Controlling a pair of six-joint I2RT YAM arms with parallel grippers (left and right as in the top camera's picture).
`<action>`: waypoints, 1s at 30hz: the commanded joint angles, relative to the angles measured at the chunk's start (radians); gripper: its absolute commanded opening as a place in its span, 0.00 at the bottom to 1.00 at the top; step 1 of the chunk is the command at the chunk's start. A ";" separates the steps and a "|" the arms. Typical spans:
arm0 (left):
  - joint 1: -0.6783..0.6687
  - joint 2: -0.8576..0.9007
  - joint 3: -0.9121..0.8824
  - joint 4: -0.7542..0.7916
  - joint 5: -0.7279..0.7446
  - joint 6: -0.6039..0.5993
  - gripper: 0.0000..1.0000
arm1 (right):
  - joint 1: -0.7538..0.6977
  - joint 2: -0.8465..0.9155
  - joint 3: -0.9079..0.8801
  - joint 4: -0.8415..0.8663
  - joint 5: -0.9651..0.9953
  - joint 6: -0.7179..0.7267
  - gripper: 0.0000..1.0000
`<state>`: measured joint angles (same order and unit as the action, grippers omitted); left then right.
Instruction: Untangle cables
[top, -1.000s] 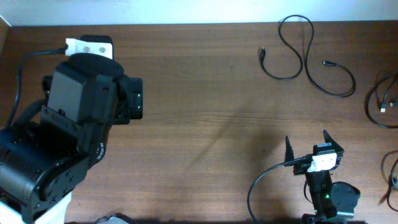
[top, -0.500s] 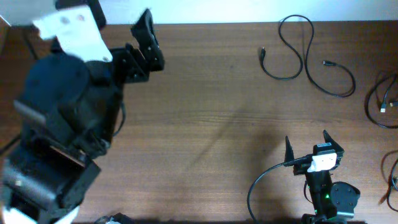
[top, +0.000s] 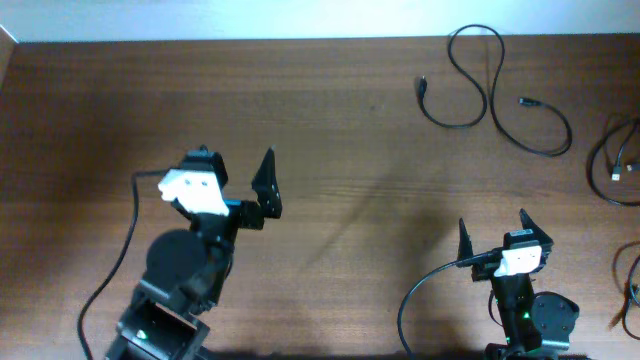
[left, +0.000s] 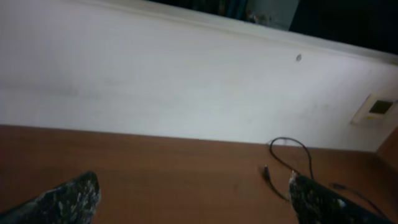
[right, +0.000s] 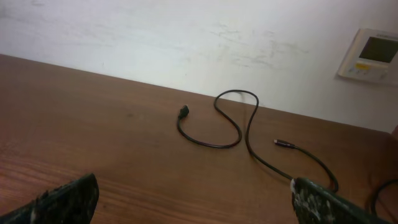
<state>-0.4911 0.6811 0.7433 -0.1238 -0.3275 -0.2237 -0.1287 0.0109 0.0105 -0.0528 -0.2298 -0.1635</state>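
Observation:
One thin black cable (top: 492, 92) lies spread in a loose S on the wooden table (top: 330, 120) at the far right, with small plugs at both ends. It also shows in the left wrist view (left: 287, 160) and the right wrist view (right: 239, 127). A second cable (top: 617, 165) loops at the right edge, and a bit of a third (top: 634, 280) shows below it. My left gripper (top: 236, 172) is open and empty at the front left, far from the cables; its jaws (left: 193, 202) frame bare table. My right gripper (top: 496, 233) is open and empty at the front right (right: 193, 199).
A white wall (right: 186, 37) runs behind the table's far edge, with a small wall panel (right: 372, 53) on it. My right arm's own thicker cable (top: 415, 295) loops on the table at the front.
My left arm has swung from the far left corner down to the front left, and its open gripper now points toward the far side. The right arm and the cables have not moved.

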 joint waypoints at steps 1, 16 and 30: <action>0.023 -0.135 -0.171 0.058 0.080 0.102 0.99 | -0.002 -0.007 -0.005 -0.007 0.002 0.007 0.99; 0.329 -0.581 -0.709 0.530 0.359 0.198 0.99 | -0.002 -0.007 -0.005 -0.007 0.002 0.007 0.99; 0.418 -0.677 -0.734 0.041 0.354 0.195 0.99 | -0.002 -0.007 -0.005 -0.008 0.002 0.007 0.98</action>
<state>-0.0845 0.0135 0.0105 -0.0727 0.0196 -0.0441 -0.1287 0.0109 0.0105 -0.0532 -0.2302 -0.1638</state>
